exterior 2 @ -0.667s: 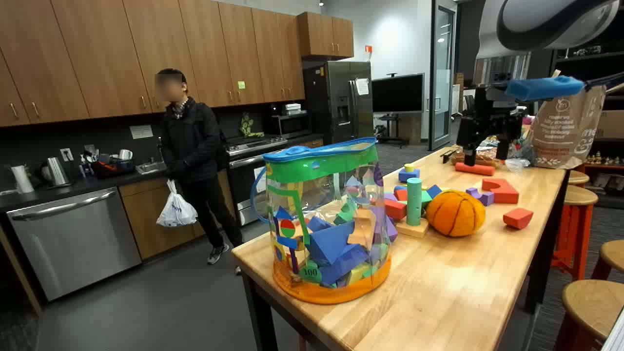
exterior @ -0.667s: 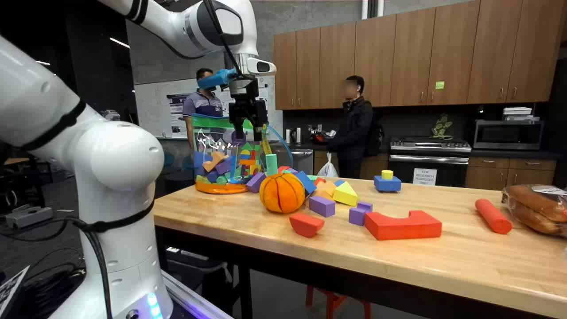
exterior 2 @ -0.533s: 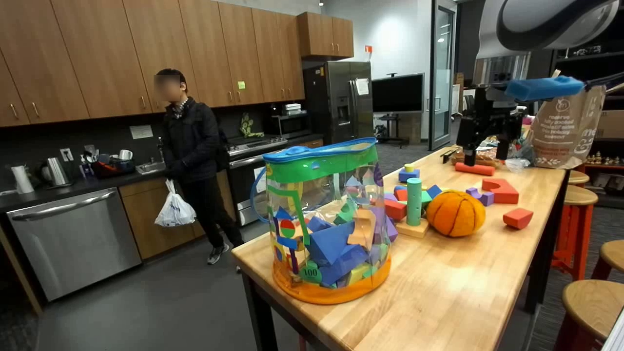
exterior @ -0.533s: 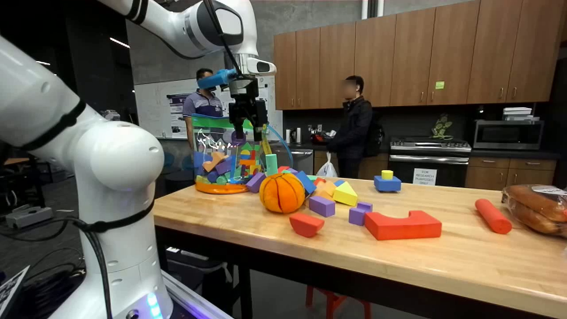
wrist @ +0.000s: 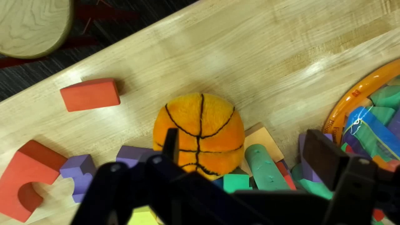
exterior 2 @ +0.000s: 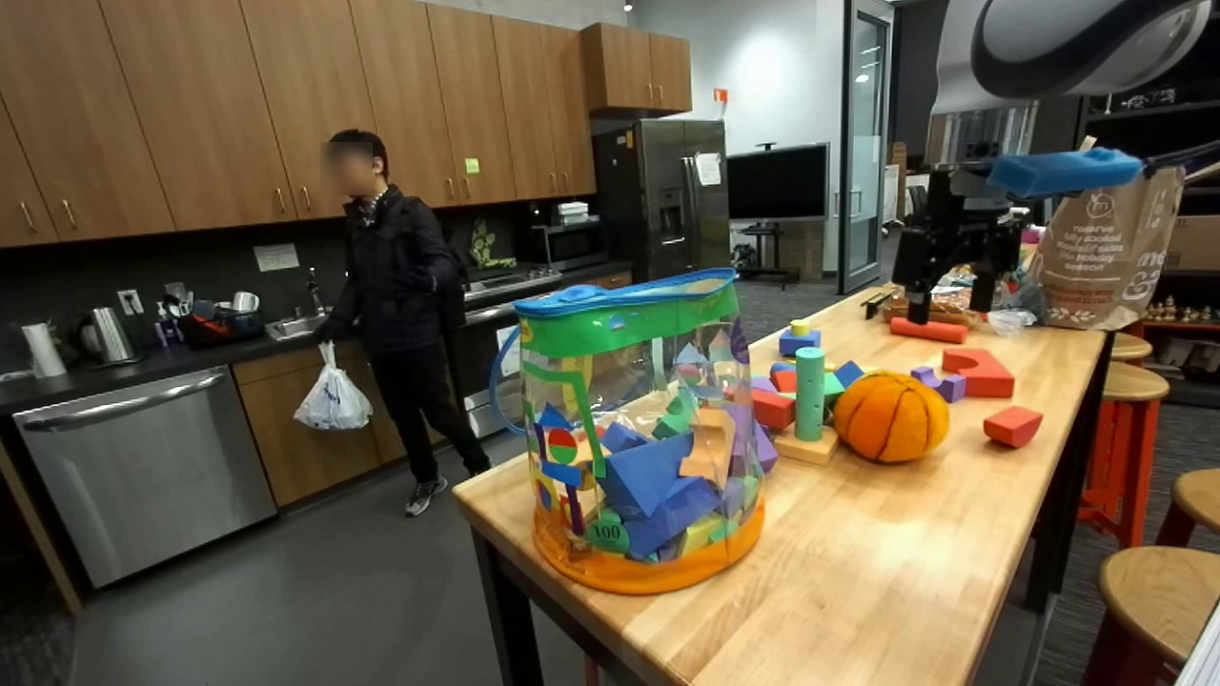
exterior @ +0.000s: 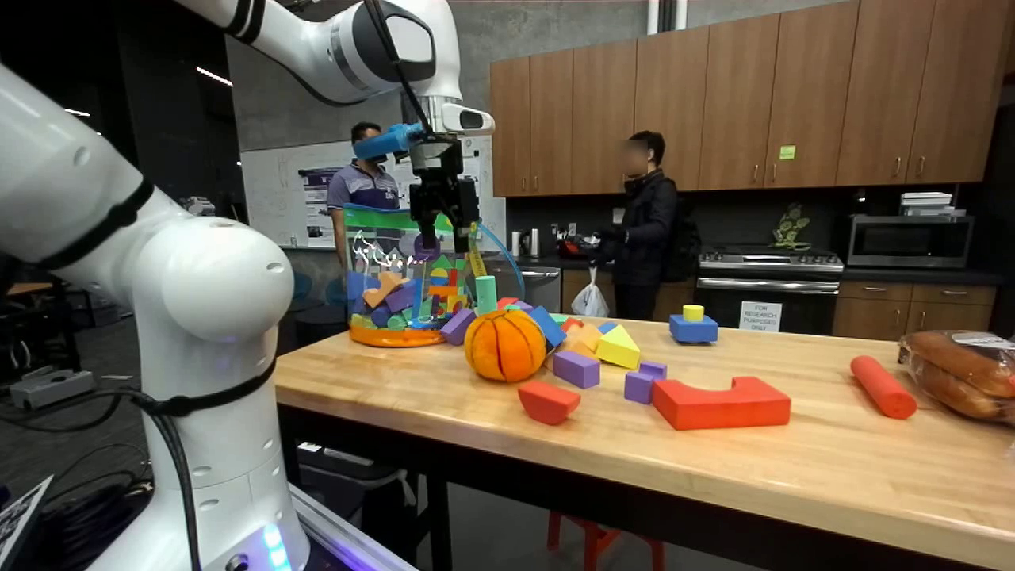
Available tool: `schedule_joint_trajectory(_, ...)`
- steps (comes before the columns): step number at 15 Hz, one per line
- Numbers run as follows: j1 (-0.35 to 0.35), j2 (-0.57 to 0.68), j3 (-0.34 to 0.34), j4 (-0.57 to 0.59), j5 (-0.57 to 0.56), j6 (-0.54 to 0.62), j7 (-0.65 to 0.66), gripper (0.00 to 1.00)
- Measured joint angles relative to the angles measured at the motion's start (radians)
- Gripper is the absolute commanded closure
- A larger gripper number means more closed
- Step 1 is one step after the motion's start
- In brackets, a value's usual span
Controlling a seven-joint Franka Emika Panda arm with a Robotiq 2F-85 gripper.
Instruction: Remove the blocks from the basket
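- In an exterior view: basket (exterior: 395, 339) upright at far-left corner of table (exterior: 833, 460), blocks (exterior: 400, 297) heaped inside; likely parked there to leave the length of the top for unloading.
- Loose blocks (exterior: 618, 347) strewn from basket along the table, ball (exterior: 505, 345) among them; judged partway through the job, with plenty left to lift out.
- Arm (exterior: 349, 59) arched in above the left end, wrist dropped, gripper (exterior: 446, 246) aimed straight down well above ball height; held that high, presumably, to spare the heap a knock.
- In an exterior view: basket at near-left corner. Green cylinder (exterior 2: 809, 393) on end, seemingly on a tan block (exterior 2: 805, 451); cannot tell whether set or landed so. Yellow block (exterior 2: 799, 327) atop a blue block (exterior 2: 799, 343) by the left long edge, too neat for chance: judged stacked.
- In wrist view: jaws wide apart, clamped on nothing; by line of sight, one overlapping ball, the other a purple block (wrist: 309, 172) beside basket. Best read as poised to pick, with a shift toward basket needed first. Red block (wrist: 90, 95) near the long edge, easily pushed off if brushed.
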Motion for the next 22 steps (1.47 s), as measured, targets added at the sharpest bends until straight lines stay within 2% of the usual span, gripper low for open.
schedule_joint_trajectory(16,0.000,0.000,0.002,0.000,-0.004,0.000,-0.001,0.00)
schedule_joint_trajectory(22,-0.026,-0.034,0.061,0.007,-0.149,-0.058,0.024,0.00)
